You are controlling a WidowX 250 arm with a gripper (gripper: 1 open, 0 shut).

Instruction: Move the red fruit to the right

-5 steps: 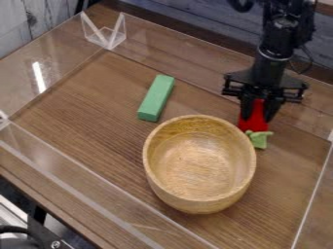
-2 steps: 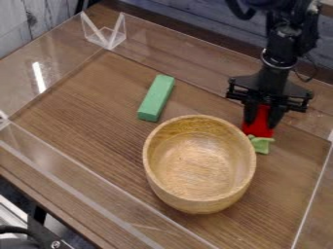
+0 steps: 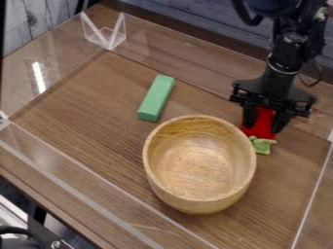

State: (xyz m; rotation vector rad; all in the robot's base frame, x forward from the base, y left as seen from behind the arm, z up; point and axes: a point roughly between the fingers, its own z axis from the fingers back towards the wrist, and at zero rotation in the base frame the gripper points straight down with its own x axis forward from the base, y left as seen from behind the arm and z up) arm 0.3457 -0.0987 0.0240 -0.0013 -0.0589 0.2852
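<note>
Listing by size, starting with the counter [image 3: 92,107]: dark wood-grain surface, fenced by low clear plastic walls [image 3: 46,44] on every side that shows.

Wooden bowl [image 3: 198,162]: pale, round, upright, nothing visible inside. It stands toward the front of the counter and serves as my landmark for the rest.

My arm: black, coming down from the top edge, behind and to the right of the bowl, pointing straight down at the counter.

My tool [image 3: 264,124]: black, at the arm's lower end, just behind the bowl's right rim. Its fingers straddle the red fruit, one on either side. Whether they press the fruit or stand slightly off it I cannot tell at this size.

Green block [image 3: 156,97]: long, rectangular, lying flat behind and to the left of the bowl, close to its rim but apart from it, well apart from my tool.

Red fruit [image 3: 263,121]: small, bright red, between my tool's fingers, just beyond the bowl's right rim. Its light green leafy cap [image 3: 263,146] sits on the counter, beside the bowl wall.
</note>
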